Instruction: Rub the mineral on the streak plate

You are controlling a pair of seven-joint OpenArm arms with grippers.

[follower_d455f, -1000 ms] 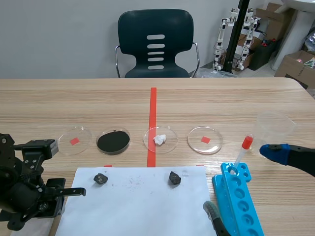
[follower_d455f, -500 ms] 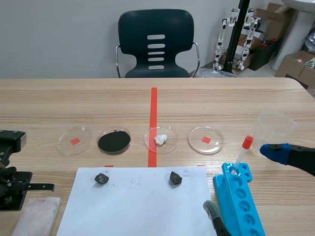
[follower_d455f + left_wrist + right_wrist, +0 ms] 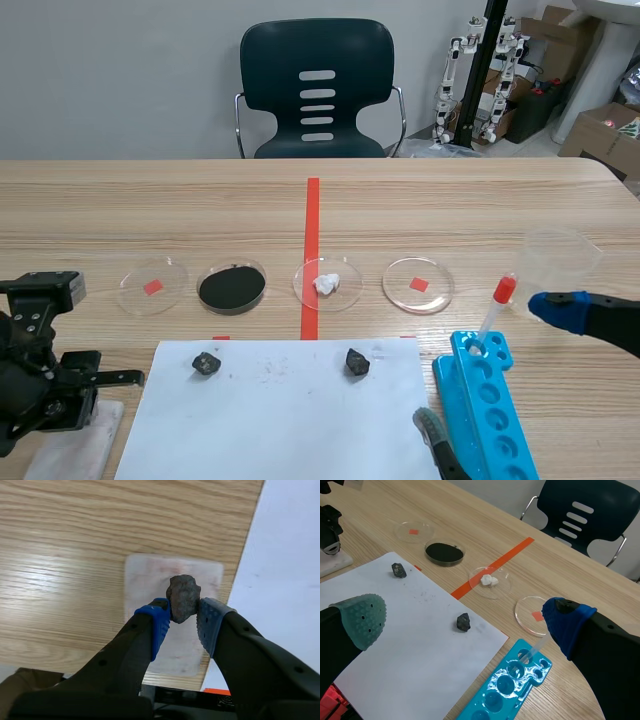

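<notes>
My left claw (image 3: 184, 617) was clamped on the mineral (image 3: 183, 598), which hung directly over the streak plate (image 3: 145, 575) under my fingertips. Within the last second the arm had swung outward off the plate and come back over it. I judged that a rubbing stroke, though I couldn't tell whether stone touched plate. White paper (image 3: 285, 555) lay just beside the plate, a dark stone (image 3: 206, 363) farther along it. Nothing blocked me. My right claw (image 3: 465, 621) hung spread apart, empty, well away.
</notes>
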